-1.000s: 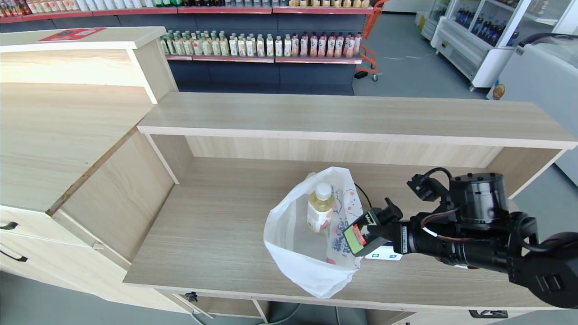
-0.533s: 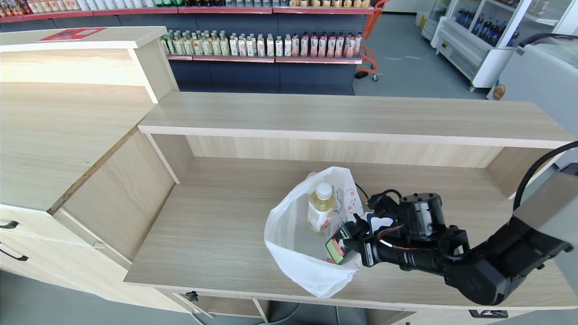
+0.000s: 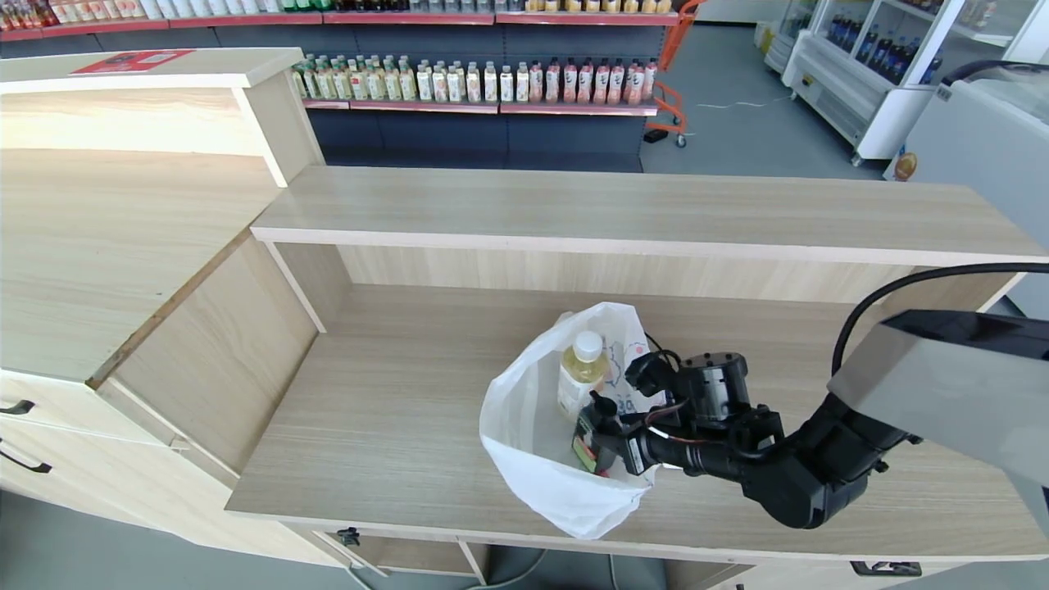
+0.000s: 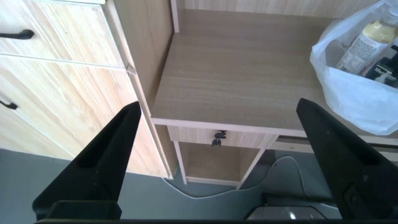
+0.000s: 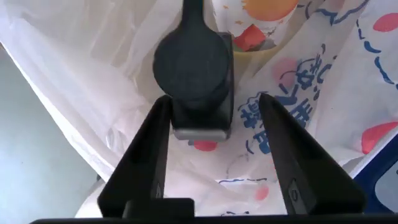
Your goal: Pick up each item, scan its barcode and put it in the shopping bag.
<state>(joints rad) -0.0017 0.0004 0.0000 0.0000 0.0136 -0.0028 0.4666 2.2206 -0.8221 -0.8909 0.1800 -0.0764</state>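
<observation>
- R pincer (image 3: 601, 437) inside shopping bag (image 3: 537, 479) nr front edge of bench (image 3: 393, 426) — jaws look spread, dark pack (image 3: 584, 434) loose between them.
- Risk: pack tips onto bottle (image 3: 583, 378), or pincer snags bag film on exit.
- L pincer (image 4: 217, 106) spread.

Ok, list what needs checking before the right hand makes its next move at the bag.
1. Right hand is inside the mouth of the shopping bag: ok.
2. Item at that hand sits over the bag's inside, not its rim: ok.
3. Whether the item is gripped or let go: being let go.
4. Bottle stands upright in the bag, beside the item: ok.
5. Bag mouth is open wide: ok.
6. Left hand is open and away from the bag: ok.
</observation>
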